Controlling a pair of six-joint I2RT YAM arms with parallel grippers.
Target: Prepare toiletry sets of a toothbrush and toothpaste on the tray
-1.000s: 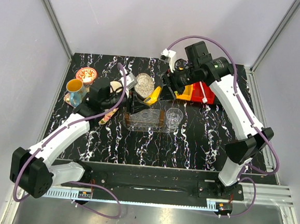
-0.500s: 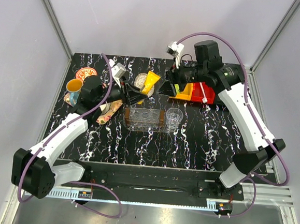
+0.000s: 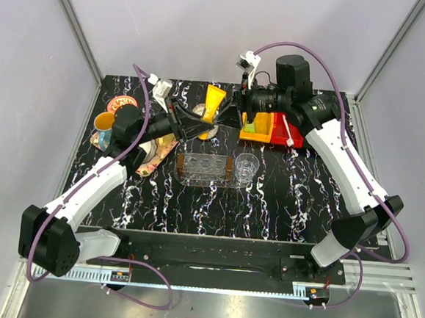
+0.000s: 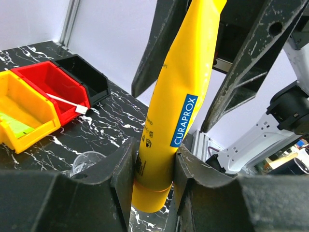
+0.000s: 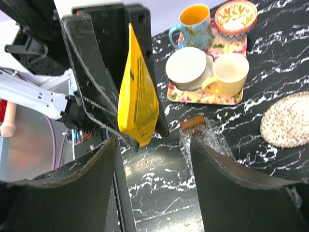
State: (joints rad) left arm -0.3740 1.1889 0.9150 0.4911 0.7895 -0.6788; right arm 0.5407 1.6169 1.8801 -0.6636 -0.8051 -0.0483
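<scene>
My left gripper (image 3: pixel 200 123) is shut on the orange-yellow toothpaste tube (image 3: pixel 214 104) and holds it upright in the air above the back of the table. In the left wrist view the tube (image 4: pixel 166 116) is pinched at its lower end. My right gripper (image 3: pixel 236 106) is open, and its fingers (image 4: pixel 159 43) stand on either side of the tube's upper part without touching it. The tube also shows in the right wrist view (image 5: pixel 137 96). The clear rectangular tray (image 3: pixel 204 169) lies below. The lime green tube (image 4: pixel 14 126) lies in a yellow bin, and the white toothbrush (image 4: pixel 67 102) in a red bin.
A clear glass cup (image 3: pixel 246 166) stands just right of the tray. Yellow, red and black bins (image 3: pixel 274 128) sit at the back right. A colourful square tray with cups (image 5: pixel 207 92) is at the left, and a round silvery dish (image 5: pixel 289 121) behind the clear tray.
My left gripper has lifted the orange-yellow tube up and toward the back. My right gripper has swung left and now faces the tube with its fingers around it.
</scene>
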